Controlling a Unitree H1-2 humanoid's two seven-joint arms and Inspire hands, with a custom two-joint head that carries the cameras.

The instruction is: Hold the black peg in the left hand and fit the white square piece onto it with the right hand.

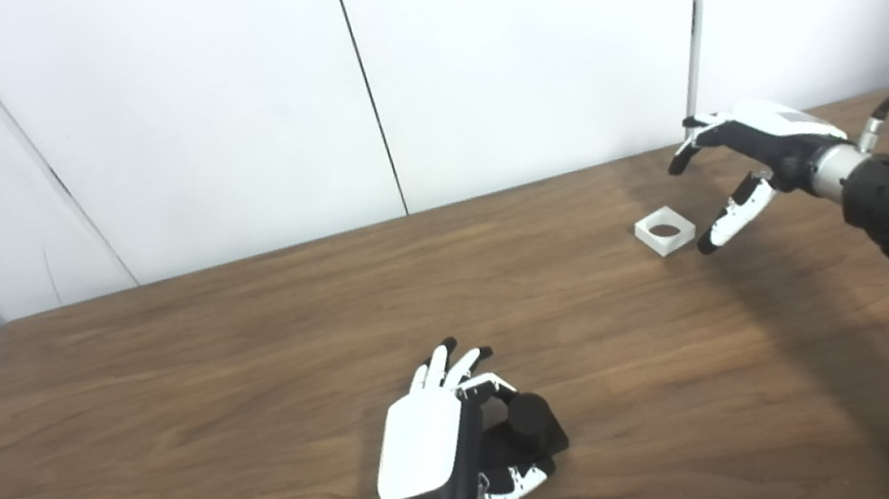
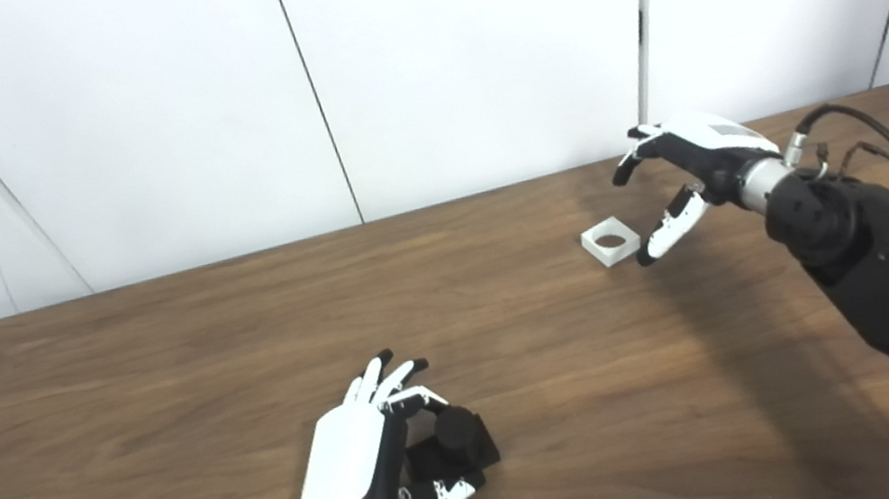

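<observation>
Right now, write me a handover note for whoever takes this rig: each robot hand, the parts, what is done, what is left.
Left robot hand: low at the near edge of the brown wooden table, fingers curled around the black cylindrical peg on its black base; whether it is gripped or lifted cannot be told.
Right robot hand: open, holding nothing, hovering just right of the white square piece with a round hole, fingers spread.
The white piece lies flat on the table, far right, well apart from the peg.
Done: left hand at the peg.
Left: grasp the white piece, carry it over, fit it onto the peg.
</observation>
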